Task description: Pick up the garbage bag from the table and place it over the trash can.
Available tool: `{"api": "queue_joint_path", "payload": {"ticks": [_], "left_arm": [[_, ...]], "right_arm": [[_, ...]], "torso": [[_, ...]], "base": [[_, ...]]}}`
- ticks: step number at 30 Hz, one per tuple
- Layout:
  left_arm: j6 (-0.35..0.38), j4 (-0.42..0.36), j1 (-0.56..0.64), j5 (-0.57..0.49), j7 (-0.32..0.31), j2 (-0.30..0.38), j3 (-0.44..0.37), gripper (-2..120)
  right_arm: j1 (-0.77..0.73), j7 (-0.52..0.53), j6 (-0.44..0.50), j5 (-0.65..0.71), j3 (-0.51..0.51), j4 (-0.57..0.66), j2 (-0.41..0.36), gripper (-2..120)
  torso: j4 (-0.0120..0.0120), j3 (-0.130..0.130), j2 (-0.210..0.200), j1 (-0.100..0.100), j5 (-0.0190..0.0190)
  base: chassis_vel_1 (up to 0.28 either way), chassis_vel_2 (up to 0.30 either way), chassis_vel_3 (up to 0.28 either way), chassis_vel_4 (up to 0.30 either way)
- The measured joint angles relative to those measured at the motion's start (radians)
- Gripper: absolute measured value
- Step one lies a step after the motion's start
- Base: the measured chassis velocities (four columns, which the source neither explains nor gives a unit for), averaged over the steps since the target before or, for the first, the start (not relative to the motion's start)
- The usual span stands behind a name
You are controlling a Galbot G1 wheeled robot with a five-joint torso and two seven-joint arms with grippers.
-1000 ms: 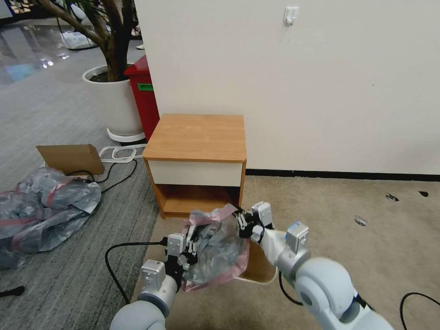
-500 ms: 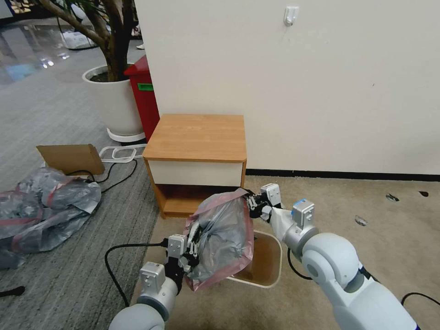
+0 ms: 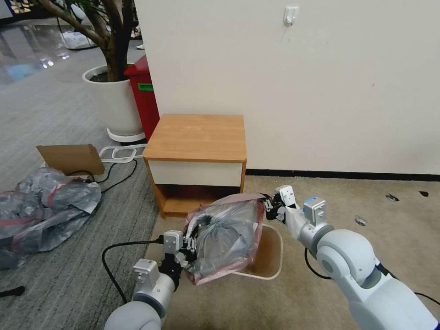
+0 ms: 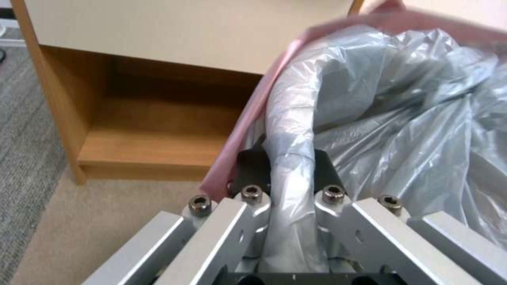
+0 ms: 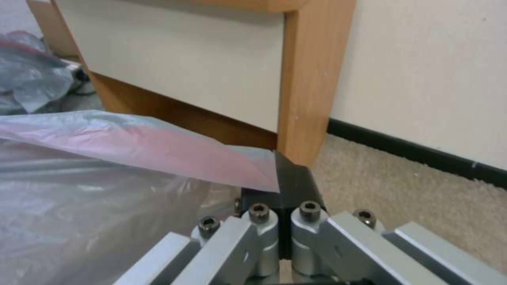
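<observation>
Stretching garbage bag (image 3: 224,238) between left gripper (image 3: 191,250); right gripper (image 3: 269,208).

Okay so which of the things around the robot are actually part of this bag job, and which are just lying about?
Part of the job:
- garbage bag, stretched between both grippers
- trash can, beneath the bag
- table, top bare
- left gripper, right gripper, each shut on the bag's rim

Just lying about:
- heap of grey bags
- cardboard box
- red bin
- potted plant
</observation>
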Motion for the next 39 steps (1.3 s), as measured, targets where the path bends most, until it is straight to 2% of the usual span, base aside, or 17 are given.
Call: {"api": "queue_joint_path", "payload": {"ticks": [5, 8, 10, 12, 14, 18, 19, 22, 23, 25, 26, 27, 29, 30, 32, 35, 39], "left_arm": [[-0.001, 0.005, -0.004, -0.015, 0.000, -0.007, -0.012, 5], [-0.001, 0.011, -0.010, -0.015, 0.000, -0.013, -0.008, 5], [-0.001, 0.013, -0.011, -0.015, 0.000, -0.015, -0.006, 5], [-0.001, 0.026, -0.020, -0.017, 0.000, -0.017, -0.001, 5], [0.000, 0.031, -0.023, -0.020, -0.001, -0.018, -0.001, 5], [0.002, 0.068, -0.054, -0.067, -0.019, -0.019, -0.003, 5], [0.002, 0.068, -0.054, -0.067, -0.019, -0.019, -0.003, 5], [0.010, 0.085, -0.078, -0.121, -0.052, -0.018, -0.005, 5], [0.010, 0.085, -0.078, -0.121, -0.052, -0.018, -0.005, 5], [0.016, 0.093, -0.088, -0.142, -0.063, -0.018, -0.009, 5], [0.018, 0.099, -0.097, -0.162, -0.077, -0.016, -0.011, 5], [0.018, 0.099, -0.097, -0.162, -0.077, -0.016, -0.011, 5], [0.019, 0.107, -0.112, -0.188, -0.094, -0.014, -0.016, 5], [0.019, 0.107, -0.112, -0.188, -0.094, -0.014, -0.016, 5], [0.019, 0.114, -0.126, -0.196, -0.101, -0.014, -0.023, 5], [0.017, 0.119, -0.135, -0.195, -0.107, -0.013, -0.025, 5], [-0.019, 0.131, -0.160, -0.111, -0.110, -0.003, -0.026, 5]], "right_arm": [[-0.003, 0.000, -0.022, 0.020, 0.010, 0.012, -0.010, 2], [-0.005, 0.007, -0.005, 0.045, 0.004, 0.041, -0.012, 14], [-0.007, 0.010, -0.003, 0.053, 0.002, 0.049, -0.013, 17], [-0.013, 0.031, -0.003, 0.093, 0.000, 0.083, -0.024, 28], [-0.015, 0.038, -0.002, 0.106, 0.001, 0.092, -0.027, 30], [-0.032, 0.098, -0.002, 0.204, 0.020, 0.157, -0.052, 50], [-0.032, 0.098, -0.002, 0.204, 0.020, 0.157, -0.052, 50], [-0.048, 0.146, 0.001, 0.299, 0.026, 0.200, -0.055, 65], [-0.048, 0.146, 0.001, 0.299, 0.026, 0.200, -0.055, 65], [-0.058, 0.187, 0.002, 0.360, 0.025, 0.224, -0.055, 73], [-0.069, 0.240, 0.002, 0.431, 0.019, 0.243, -0.054, 80], [-0.069, 0.240, 0.002, 0.431, 0.019, 0.243, -0.054, 80], [-0.084, 0.321, 0.001, 0.550, 0.007, 0.268, -0.051, 90], [-0.084, 0.321, 0.001, 0.550, 0.007, 0.268, -0.051, 90], [-0.092, 0.396, -0.001, 0.666, -0.008, 0.289, -0.043, 98], [-0.093, 0.440, -0.001, 0.726, -0.019, 0.302, -0.037, 100], [-0.106, 0.517, -0.012, 0.822, -0.051, 0.321, -0.016, 100]], "torso": [[0.0000, 0.000, 0.000, 0.000, 0.0000], [0.0002, 0.000, 0.000, 0.000, 0.0000], [0.0002, 0.000, 0.000, 0.000, -0.0001], [0.0001, 0.000, 0.000, 0.000, 0.0000], [0.0002, 0.000, 0.000, 0.000, 0.0000], [0.0001, 0.000, 0.000, 0.000, -0.0002], [0.0001, 0.000, 0.000, 0.000, -0.0002], [0.0001, 0.000, 0.000, 0.000, -0.0001], [0.0001, 0.000, 0.000, 0.000, -0.0001], [0.0002, 0.000, 0.000, 0.000, -0.0002], [0.0001, 0.000, 0.000, 0.000, -0.0002], [0.0001, 0.000, 0.000, 0.000, -0.0002], [0.0001, 0.000, 0.000, 0.000, -0.0002], [0.0001, 0.000, 0.000, 0.000, -0.0002], [0.0001, 0.000, 0.000, 0.000, -0.0001], [0.0001, 0.000, 0.000, 0.000, -0.0002], [0.0001, 0.000, 0.000, 0.000, -0.0001]], "base": [[0.000, 0.000, 0.000, 0.000], [0.000, 0.000, 0.000, 0.000], [0.000, 0.000, 0.000, 0.000], [0.000, 0.000, 0.000, 0.000], [0.000, 0.000, 0.000, 0.000], [0.000, 0.000, 0.000, 0.000], [0.000, 0.000, 0.000, 0.000], [0.000, 0.000, 0.000, 0.000], [0.000, 0.000, 0.000, 0.000], [0.000, 0.000, 0.000, 0.000], [0.000, 0.000, 0.000, 0.000], [0.000, 0.000, 0.000, 0.000], [0.000, 0.000, 0.000, 0.000], [0.000, 0.000, 0.000, 0.000], [0.000, 0.000, 0.000, 0.000], [0.000, 0.000, 0.000, 0.000], [0.000, 0.000, 0.000, 0.000]]}}
